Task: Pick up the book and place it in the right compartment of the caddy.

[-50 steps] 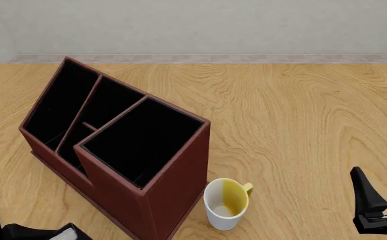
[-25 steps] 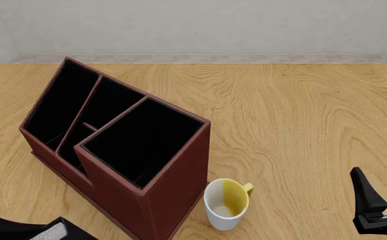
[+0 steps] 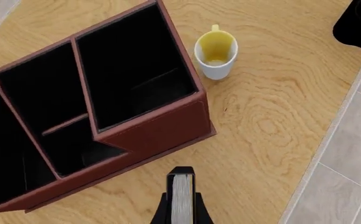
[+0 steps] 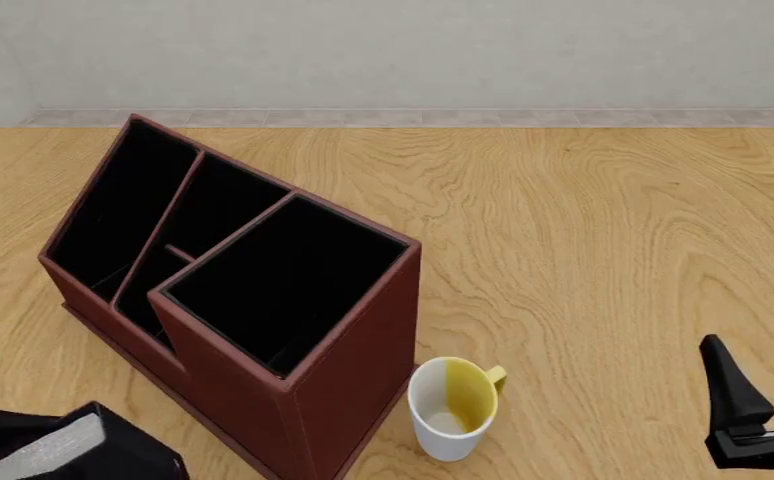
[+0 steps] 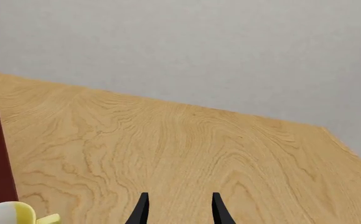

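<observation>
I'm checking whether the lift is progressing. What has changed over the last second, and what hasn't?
The book, clamped in the left gripper, has risen further into the front view's lower left corner, moving up beside the caddy. The caddy, the mug and the open right gripper have stayed where they were.

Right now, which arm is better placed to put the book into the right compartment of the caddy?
The left. Its gripper already holds the book beside the caddy, near the right compartment. The right gripper is open and empty, out past the mug.
</observation>
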Controlling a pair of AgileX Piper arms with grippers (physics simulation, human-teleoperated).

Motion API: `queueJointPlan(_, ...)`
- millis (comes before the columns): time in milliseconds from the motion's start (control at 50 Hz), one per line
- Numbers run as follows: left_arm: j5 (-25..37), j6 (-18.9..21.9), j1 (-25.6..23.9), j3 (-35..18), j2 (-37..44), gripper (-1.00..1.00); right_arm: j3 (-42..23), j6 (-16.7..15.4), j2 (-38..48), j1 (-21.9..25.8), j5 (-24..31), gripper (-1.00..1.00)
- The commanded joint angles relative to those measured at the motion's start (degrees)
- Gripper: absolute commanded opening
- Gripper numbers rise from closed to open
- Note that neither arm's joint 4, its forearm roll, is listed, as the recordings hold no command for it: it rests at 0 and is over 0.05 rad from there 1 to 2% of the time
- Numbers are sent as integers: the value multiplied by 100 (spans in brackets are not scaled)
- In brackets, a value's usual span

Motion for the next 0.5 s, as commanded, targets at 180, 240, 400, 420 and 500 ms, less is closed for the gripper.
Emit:
queueJointPlan(180,453,551,248,-915,473,-100,-4,-29,113,16,-90,100)
queueJointPlan(240,482,601,297,-1041,542,-100,-5,-32,116,20,-88,100)
queueJointPlan(400,489,717,430,-1336,761,-100,0,-48,115,21,-90,100)
queueJointPlan(420,489,749,478,-1428,812,-100,0,-50,110,22,-86,100)
queueJointPlan(500,491,822,597,-1707,990,-100,0,-57,90,25,-66,100)
